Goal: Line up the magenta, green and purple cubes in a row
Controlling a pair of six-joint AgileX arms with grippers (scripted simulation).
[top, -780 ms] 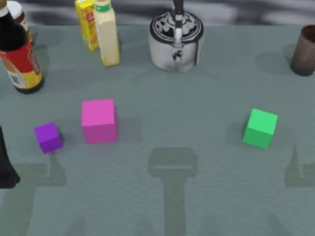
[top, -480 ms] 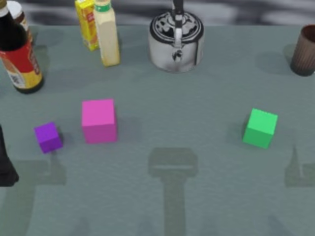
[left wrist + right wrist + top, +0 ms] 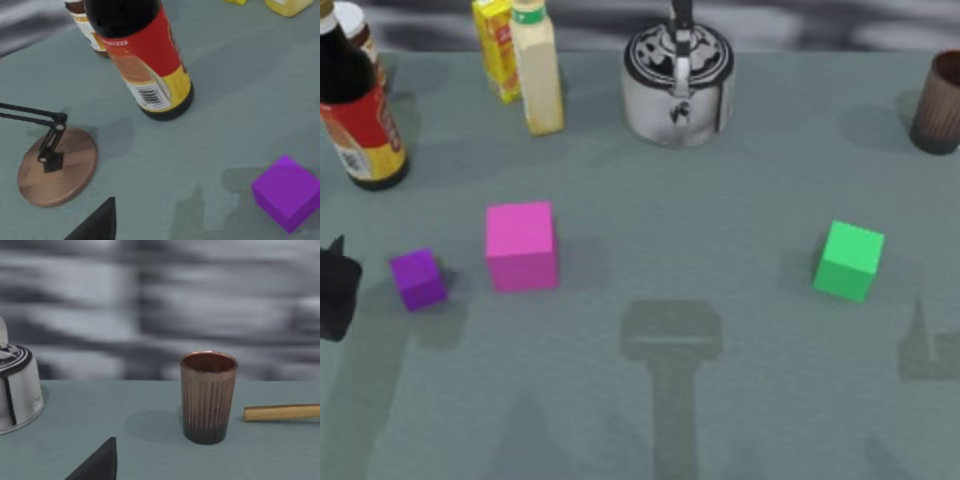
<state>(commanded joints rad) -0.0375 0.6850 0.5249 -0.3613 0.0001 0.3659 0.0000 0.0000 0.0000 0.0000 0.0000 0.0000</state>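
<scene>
cubes lie unaligned: the largest, the magenta cube, sits left of centre, the green cube stands well apart at the right, and the smallest, the purple cube, is just beside the magenta one's left. left gripper hovers at the left edge near the purple cube, holding nothing, though i cannot tell how far open its fingers are. this looks like the approach step; next it must centre over the purple cube and descend, while the right arm is out of the top view.

Left gripper at table's left edge — right arm unseen.
</scene>
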